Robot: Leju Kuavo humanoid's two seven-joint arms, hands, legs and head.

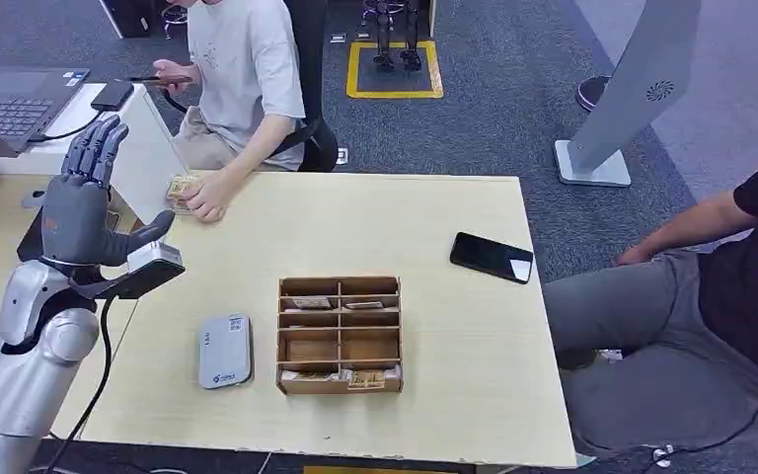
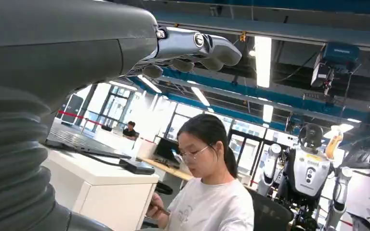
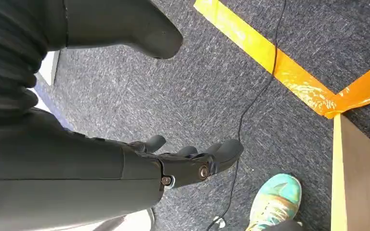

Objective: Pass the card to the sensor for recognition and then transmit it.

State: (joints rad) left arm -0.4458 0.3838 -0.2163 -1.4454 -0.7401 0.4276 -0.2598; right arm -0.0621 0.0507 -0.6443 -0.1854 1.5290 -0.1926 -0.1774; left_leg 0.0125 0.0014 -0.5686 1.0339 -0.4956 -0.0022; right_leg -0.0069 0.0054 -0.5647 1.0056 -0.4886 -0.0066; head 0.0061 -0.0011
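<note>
At the left edge of the head view my left hand [image 1: 84, 202] is raised with the palm forward and the fingers spread and pointing up; it holds nothing. It hovers just off the left edge of the table [image 1: 434, 212], well above the grey sensor [image 1: 225, 351] that lies flat at lower left of centre. In the upper left a person's hand [image 1: 202, 195] rests on the table's far corner on a small stack that looks like cards [image 1: 180, 188]; I judge that is where my card will come from, though I can't read them at this size. Just right of the sensor stands the wooden divider box [image 1: 340, 334], with a few small cards lying in its compartments. Farther right a black phone [image 1: 492, 258] lies flat, and a second person sits at the right edge.

My right hand [image 3: 192, 161] hangs low beside the table, over the carpet and the yellow floor tape [image 3: 274, 62], fingers loosely apart and holding nothing.

The step in hand, as I judge it, is taking a card. To do it well I should keep the left palm open and steady towards the person, close thumb and fingers only once the card sits between them, grip it by one edge so its face is free, then lower it flat over the sensor without knocking the box beside it
</note>
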